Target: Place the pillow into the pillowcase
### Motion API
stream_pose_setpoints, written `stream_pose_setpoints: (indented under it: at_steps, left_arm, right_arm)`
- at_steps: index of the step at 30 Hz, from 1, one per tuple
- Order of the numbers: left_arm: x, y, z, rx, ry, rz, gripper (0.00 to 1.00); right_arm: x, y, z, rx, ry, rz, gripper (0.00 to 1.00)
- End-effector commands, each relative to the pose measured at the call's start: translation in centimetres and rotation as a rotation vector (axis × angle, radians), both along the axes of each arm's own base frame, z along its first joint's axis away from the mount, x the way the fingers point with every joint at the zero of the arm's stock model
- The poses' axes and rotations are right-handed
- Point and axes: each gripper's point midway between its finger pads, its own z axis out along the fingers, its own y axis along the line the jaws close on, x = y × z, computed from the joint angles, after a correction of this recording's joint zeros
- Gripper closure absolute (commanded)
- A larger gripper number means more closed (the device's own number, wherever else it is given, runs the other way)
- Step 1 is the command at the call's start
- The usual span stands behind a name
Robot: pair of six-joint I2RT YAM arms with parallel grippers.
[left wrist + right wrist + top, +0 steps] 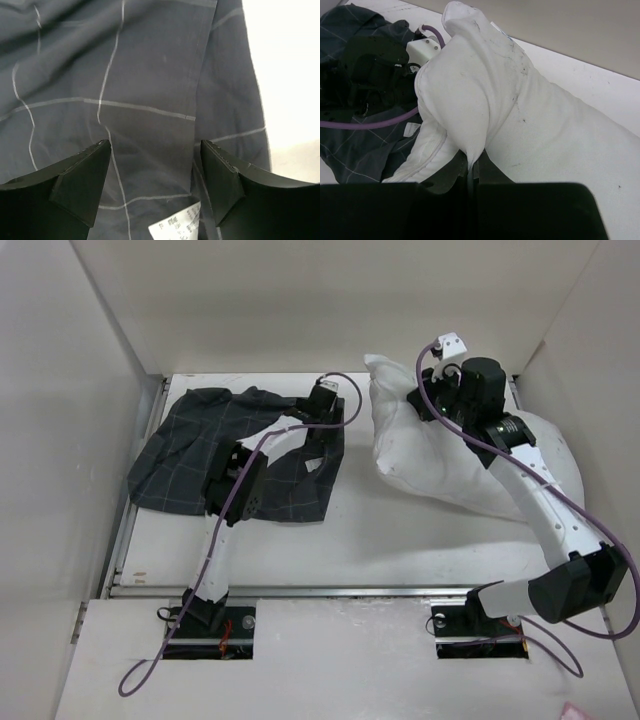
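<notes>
Lying crumpled on the left half of the table (400, 545), the pillowcase (190, 455) spreads beneath the left gripper (155, 150), whose jaws stand released and apart just over the checked cloth, a white label (175, 226) showing between them. The pillow (420, 455) sits on the right half, beside the pillowcase and wholly outside it. The right gripper (471, 172) is clenched on a fold at the pillow's edge, pinching the white cloth.

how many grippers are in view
2. The left gripper hangs open over the pillowcase, at left; the right gripper is shut on a fold of the pillow, at right. None hidden.
</notes>
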Motion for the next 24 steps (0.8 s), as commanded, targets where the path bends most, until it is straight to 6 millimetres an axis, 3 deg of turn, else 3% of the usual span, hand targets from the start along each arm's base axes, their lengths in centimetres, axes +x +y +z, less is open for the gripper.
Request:
stream_pose_setpoints:
  at_steps: [1,3,7,10,12,13,17,22,24]
  left_arm:
    - [0.0,0.6,1.2,0.018,-0.012,0.006,0.29]
    - [0.0,1.1,0.1,0.048,0.003,0.023,0.29]
    - [0.2,2.1,0.2,0.067,-0.010,0.088,0.36]
    - [1.1,1.9,2.1,0.039,-0.072,0.113,0.38]
    - [1.2,2.4,1.5,0.062,-0.072,0.132,0.38]
    - [1.8,2.0,2.2,0.053,-0.086,0.133,0.38]
    - [1.9,1.0,-0.1,0.043,-0.033,0.095,0.39]
    - [1.8,-0.5,-0.3,-0.017,-0.025,0.042,0.39]
    - [2.0,-0.1,-0.2,-0.005,-0.033,0.056,0.43]
  right_arm:
    - [0.3,-0.8,3.1,0.033,-0.096,-0.041,1.00]
    - [0.3,-0.8,3.1,0.033,-0.096,-0.041,1.00]
    - [0.3,-0.7,3.1,0.036,-0.095,-0.032,1.00]
    - [0.4,-0.5,2.7,0.035,-0.086,-0.023,1.00]
    - [0.4,-0.5,2.7,0.035,-0.086,-0.023,1.00]
    - [0.4,-0.5,2.7,0.035,-0.086,-0.023,1.00]
    - [0.3,-0.5,2.5,0.032,-0.077,-0.023,1.00]
    - [0.2,-0.8,2.5,0.028,-0.080,-0.041,1.00]
    - [0.2,-0.8,2.5,0.028,-0.080,-0.041,1.00]
